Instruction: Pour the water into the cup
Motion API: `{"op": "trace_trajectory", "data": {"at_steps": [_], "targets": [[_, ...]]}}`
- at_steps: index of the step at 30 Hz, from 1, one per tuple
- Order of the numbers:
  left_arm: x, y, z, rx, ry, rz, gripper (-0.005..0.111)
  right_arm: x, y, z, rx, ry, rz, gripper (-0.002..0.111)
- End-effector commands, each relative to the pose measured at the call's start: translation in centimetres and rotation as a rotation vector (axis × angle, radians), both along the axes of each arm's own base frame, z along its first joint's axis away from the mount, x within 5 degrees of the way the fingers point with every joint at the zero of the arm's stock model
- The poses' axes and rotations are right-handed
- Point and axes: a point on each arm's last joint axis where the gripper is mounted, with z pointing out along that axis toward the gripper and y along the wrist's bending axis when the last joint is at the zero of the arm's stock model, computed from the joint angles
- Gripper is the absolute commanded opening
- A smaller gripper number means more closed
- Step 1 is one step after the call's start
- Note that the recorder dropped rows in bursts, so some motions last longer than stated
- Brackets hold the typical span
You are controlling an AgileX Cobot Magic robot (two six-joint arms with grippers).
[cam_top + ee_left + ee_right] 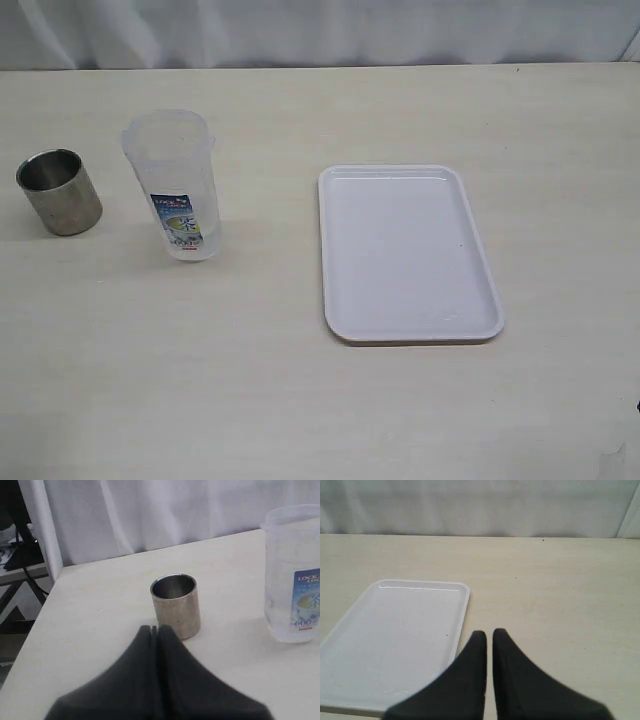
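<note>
The steel cup (60, 190) stands upright at the far left of the table. Next to it, toward the middle, stands the tall translucent pitcher (175, 185) with a blue-green label. I cannot make out the water through the plastic. In the left wrist view my left gripper (154, 628) is shut and empty, just short of the cup (176, 605), with the pitcher (295, 575) off to one side. My right gripper (489, 632) is shut with only a thin slit between its tips and holds nothing. Neither gripper shows in the exterior view.
A white rectangular tray (410, 255) lies right of the middle, and my right gripper hovers by its corner (462, 587). In the left wrist view the table edge (45, 610) runs past the cup, with dark equipment (15, 535) beyond. A white curtain hangs behind the table.
</note>
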Motion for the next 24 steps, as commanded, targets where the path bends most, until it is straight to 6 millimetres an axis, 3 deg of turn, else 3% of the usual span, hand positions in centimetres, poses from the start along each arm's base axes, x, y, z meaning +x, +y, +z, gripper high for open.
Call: {"op": "trace_trajectory", "data": {"at_steps": [1,15,20,22,24], "targets": [[0.1,0.0,0.7,0.011,-0.083,0.0,0.0,0.1,0.0,0.3,-0.016,-0.042,0.0,0.004],[-0.5,-0.1,5.6,-0.203,-0.63,-0.029,0.0,-0.2,0.6,4.8,-0.005,-0.545,0.067,0.004],[-1.1,-0.1,6.7,-0.256,-0.762,-0.049,0.0,-0.9,0.5,6.5,0.192,-0.733,0.081,0.004],[-1.1,-0.1,6.7,-0.27,-0.762,-0.051,0.004,-0.9,0.5,6.5,0.21,-0.733,0.082,0.004],[-1.1,-0.1,6.8,-0.272,-0.773,-0.053,0.019,-0.9,0.5,6.5,0.204,-0.734,0.083,0.004]]}}
